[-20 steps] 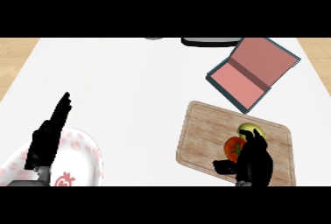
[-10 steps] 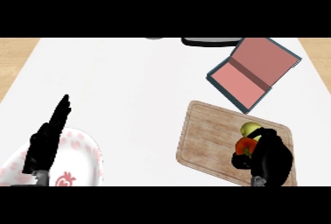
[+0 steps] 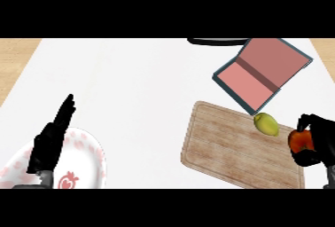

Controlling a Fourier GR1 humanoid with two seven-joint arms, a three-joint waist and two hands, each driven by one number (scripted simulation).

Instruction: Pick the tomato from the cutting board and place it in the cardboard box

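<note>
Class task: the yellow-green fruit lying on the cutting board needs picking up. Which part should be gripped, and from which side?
Grip the fruit across its narrow middle, coming from above. It lies flat on the cutting board with its long axis slanted and its sides exposed.

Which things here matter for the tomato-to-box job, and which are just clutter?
Job:
tomato, held in the right hand
cutting board
box

Lying about:
lemon on the board
patterned plate
left hand, resting open
</note>
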